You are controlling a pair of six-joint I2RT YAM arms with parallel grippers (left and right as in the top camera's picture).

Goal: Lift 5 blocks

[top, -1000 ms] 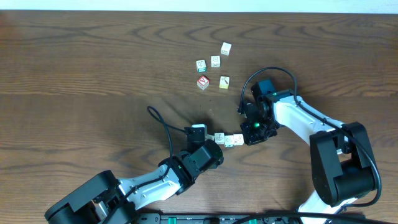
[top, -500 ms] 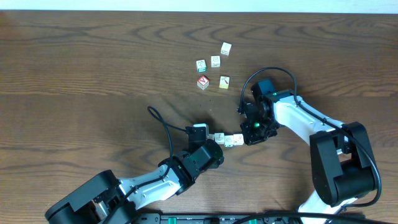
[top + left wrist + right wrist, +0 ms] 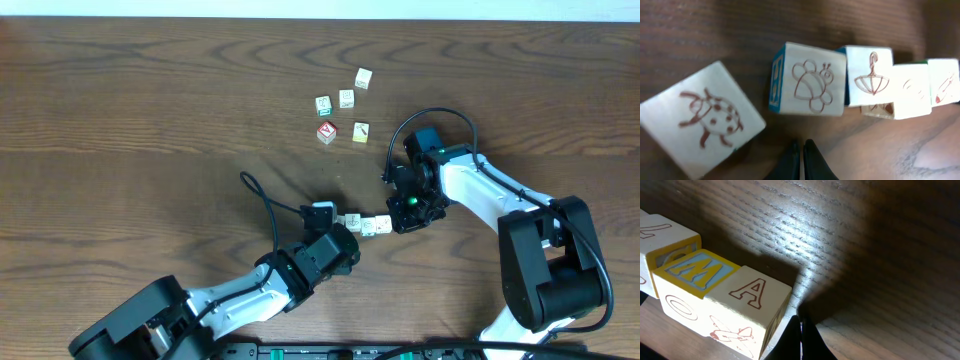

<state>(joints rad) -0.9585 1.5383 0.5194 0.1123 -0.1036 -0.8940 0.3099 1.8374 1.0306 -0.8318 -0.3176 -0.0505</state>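
A short row of cream blocks (image 3: 368, 226) lies on the table between my two grippers. The left wrist view shows a bee block (image 3: 812, 86), an umbrella block (image 3: 870, 75) and two more (image 3: 912, 91) side by side. A ladybug block (image 3: 700, 120) sits tilted and apart at the left. My left gripper (image 3: 801, 159) (image 3: 344, 224) is shut and empty, just short of the bee block. My right gripper (image 3: 800, 337) (image 3: 396, 222) is also shut and empty, right beside the "A" block (image 3: 742, 311) that ends the row. An "M" block (image 3: 690, 272) follows it.
Several loose cubes lie farther back: three cream ones (image 3: 346, 98), one with a red face (image 3: 326, 131) and a yellowish one (image 3: 361, 131). The left arm's black cable (image 3: 262, 200) loops over the table. The table's far edge (image 3: 320, 18) runs along the top.
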